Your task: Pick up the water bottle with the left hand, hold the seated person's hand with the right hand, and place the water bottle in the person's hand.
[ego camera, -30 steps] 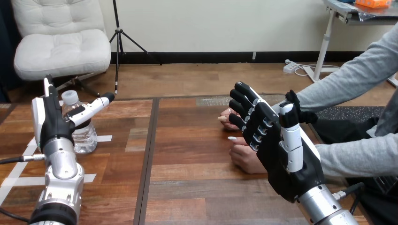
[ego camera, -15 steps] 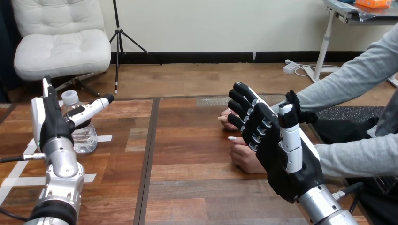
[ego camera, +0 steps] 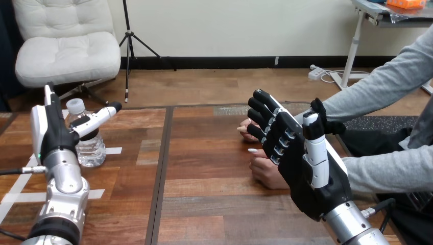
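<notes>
A clear water bottle (ego camera: 89, 143) with a white cap stands upright on the table's left part. My left hand (ego camera: 53, 133) is raised just in front of it, open, fingers straight up at the bottle's left and thumb stretched across its neck, not closed round it. My right hand (ego camera: 296, 150) is held up open at the right, fingers straight, in front of the person's two hands. The person's nearer hand (ego camera: 266, 171) rests on the table behind my palm; the farther one (ego camera: 247, 130) lies beyond my fingertips. I cannot tell whether my right hand touches them.
The wooden table (ego camera: 204, 204) has a dark seam running down its middle. White tape strips (ego camera: 25, 196) lie on its left part near my left arm. The person's grey sleeves (ego camera: 388, 171) come in from the right edge.
My left hand has drifted slightly left and away from the bottle's cap. The right hand and the person's hands have barely moved.
</notes>
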You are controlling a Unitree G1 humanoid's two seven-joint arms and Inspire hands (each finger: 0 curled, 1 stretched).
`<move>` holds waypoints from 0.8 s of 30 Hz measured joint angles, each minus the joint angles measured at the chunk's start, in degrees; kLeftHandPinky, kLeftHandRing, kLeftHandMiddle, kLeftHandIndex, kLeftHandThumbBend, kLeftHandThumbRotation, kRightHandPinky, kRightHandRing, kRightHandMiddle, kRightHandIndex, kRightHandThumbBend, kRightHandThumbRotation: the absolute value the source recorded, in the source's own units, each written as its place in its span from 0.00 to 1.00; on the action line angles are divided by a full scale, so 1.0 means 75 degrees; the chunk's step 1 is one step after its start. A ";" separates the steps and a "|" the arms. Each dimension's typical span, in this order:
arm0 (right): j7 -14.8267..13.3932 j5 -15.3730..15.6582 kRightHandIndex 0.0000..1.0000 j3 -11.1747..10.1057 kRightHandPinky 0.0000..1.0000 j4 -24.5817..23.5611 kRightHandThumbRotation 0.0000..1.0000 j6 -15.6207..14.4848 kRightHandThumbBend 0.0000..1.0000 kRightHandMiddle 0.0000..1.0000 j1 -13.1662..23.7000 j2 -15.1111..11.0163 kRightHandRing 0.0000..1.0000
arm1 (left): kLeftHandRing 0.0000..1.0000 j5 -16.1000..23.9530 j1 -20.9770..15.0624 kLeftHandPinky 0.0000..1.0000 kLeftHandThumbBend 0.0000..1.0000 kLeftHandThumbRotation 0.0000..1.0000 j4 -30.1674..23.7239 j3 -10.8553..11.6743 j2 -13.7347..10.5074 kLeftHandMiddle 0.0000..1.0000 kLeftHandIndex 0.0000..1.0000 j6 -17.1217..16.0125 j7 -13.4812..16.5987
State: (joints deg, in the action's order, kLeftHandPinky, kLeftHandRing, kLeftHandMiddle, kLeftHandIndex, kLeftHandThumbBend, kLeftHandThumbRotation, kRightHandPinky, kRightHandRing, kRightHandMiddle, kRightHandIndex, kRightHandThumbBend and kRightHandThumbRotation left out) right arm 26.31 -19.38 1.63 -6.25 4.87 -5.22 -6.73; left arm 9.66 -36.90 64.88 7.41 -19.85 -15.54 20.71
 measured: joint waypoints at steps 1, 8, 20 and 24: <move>0.0001 -0.0001 0.95 0.0000 1.00 0.0000 1.00 0.0000 0.83 0.98 0.0000 0.0002 1.00 | 1.00 0.0000 0.0000 0.95 1.00 0.30 0.0003 -0.0005 -0.0008 1.00 1.00 0.0001 0.0011; 0.0005 -0.0004 0.95 0.0000 1.00 0.0000 1.00 0.0000 0.83 0.97 0.0000 0.0007 0.99 | 1.00 0.0000 0.0000 0.95 1.00 0.28 0.0004 -0.0019 -0.0047 1.00 1.00 0.0002 0.0108; 0.0002 -0.0034 0.95 0.0000 1.00 0.0000 1.00 -0.0001 0.85 0.97 -0.0005 0.0009 0.99 | 1.00 -0.0013 -0.0004 0.93 1.00 0.27 0.0005 -0.0016 -0.0090 1.00 1.00 0.0113 0.0126; 0.0003 -0.0045 0.95 0.0000 1.00 0.0000 1.00 -0.0001 0.85 0.97 -0.0011 0.0008 1.00 | 1.00 -0.0014 -0.0005 0.93 1.00 0.28 0.0005 -0.0014 -0.0103 1.00 1.00 0.0190 0.0109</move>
State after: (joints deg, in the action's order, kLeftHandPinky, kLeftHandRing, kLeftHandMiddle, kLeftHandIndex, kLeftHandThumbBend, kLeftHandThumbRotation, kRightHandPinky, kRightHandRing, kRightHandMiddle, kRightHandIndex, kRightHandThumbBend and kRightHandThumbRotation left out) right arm 26.33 -19.72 1.63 -6.26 4.86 -5.30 -6.67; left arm 9.55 -36.94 64.93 7.31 -20.62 -14.12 21.52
